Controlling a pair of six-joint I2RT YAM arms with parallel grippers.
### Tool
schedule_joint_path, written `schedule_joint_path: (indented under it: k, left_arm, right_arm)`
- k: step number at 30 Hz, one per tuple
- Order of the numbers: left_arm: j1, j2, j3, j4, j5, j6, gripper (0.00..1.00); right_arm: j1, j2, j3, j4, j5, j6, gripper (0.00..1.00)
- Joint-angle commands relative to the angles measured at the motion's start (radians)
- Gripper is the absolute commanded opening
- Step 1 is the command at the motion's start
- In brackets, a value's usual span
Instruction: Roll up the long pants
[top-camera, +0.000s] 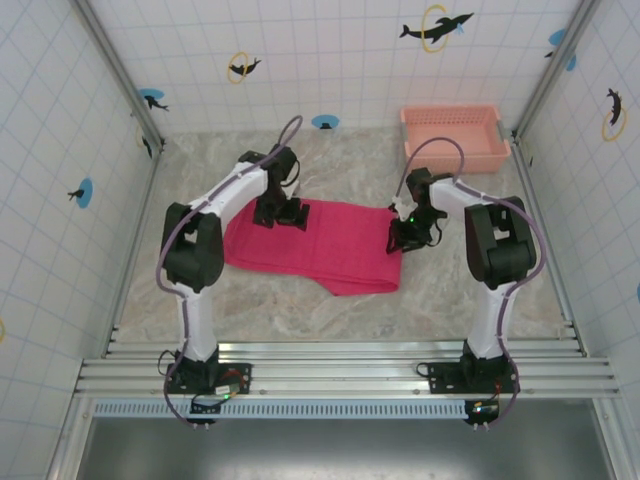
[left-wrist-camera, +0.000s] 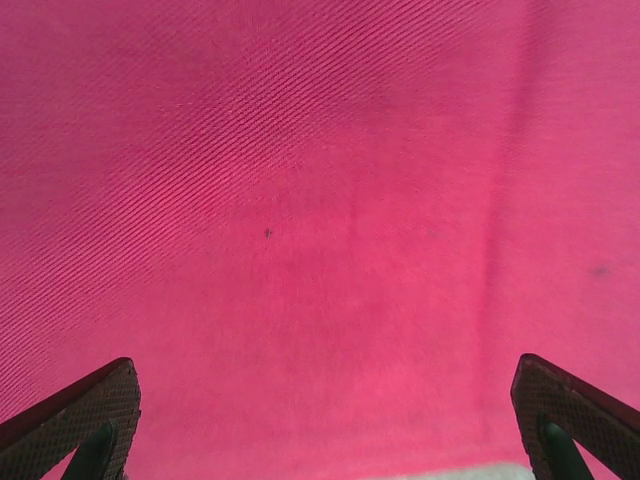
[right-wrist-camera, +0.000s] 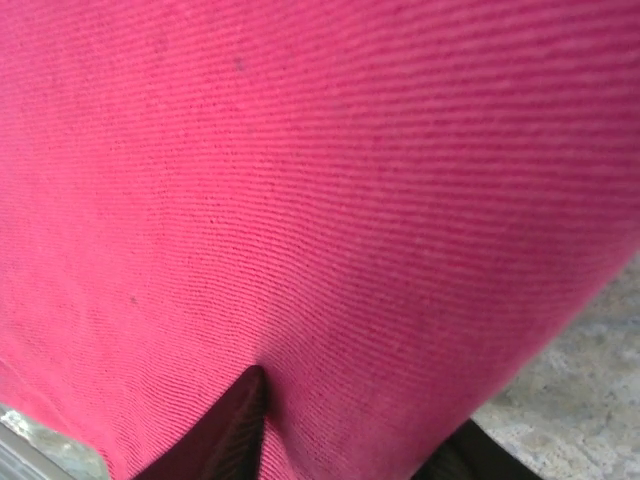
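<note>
The long pants lie folded flat in the middle of the surface. The left hand hangs wide open over their far edge, holding nothing, while the right hand has the right end's cloth between its fingers, though I cannot tell if it is clamped. With a shallow bite, I reckon, only the top layer might lift or slip free, and the unpinned left end could slide, leaving a crooked roll.
</note>
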Motion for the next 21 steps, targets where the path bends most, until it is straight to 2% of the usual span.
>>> schedule_joint_path:
  k: [1, 3, 7, 12, 15, 17, 21]
  left_arm:
    - [0.009, 0.090, 0.043, 0.035, -0.037, -0.053, 0.97]
    - [0.009, 0.153, 0.107, 0.015, -0.079, -0.060, 0.97]
    - [0.010, 0.295, 0.291, -0.055, -0.116, -0.034, 0.97]
    - [0.007, 0.497, 0.670, -0.203, -0.162, 0.030, 0.98]
    - [0.009, 0.623, 0.901, -0.238, -0.137, 0.031, 0.98]
    - [0.017, 0.652, 0.916, -0.169, -0.063, -0.019, 0.98]
    - [0.019, 0.664, 0.833, 0.014, 0.083, -0.147, 0.98]
  right_arm:
    - [-0.007, 0.014, 0.024, -0.016, -0.016, -0.011, 0.28]
    - [-0.005, 0.015, -0.003, -0.011, -0.033, -0.009, 0.19]
    - [0.014, -0.006, -0.080, 0.018, -0.034, -0.005, 0.10]
    - [0.054, -0.054, -0.206, 0.084, -0.075, 0.059, 0.09]
    - [0.113, -0.097, -0.268, 0.114, -0.083, 0.115, 0.09]
    - [0.165, -0.120, -0.290, 0.126, -0.090, 0.154, 0.09]
    - [0.295, -0.154, -0.276, 0.135, -0.085, 0.238, 0.10]
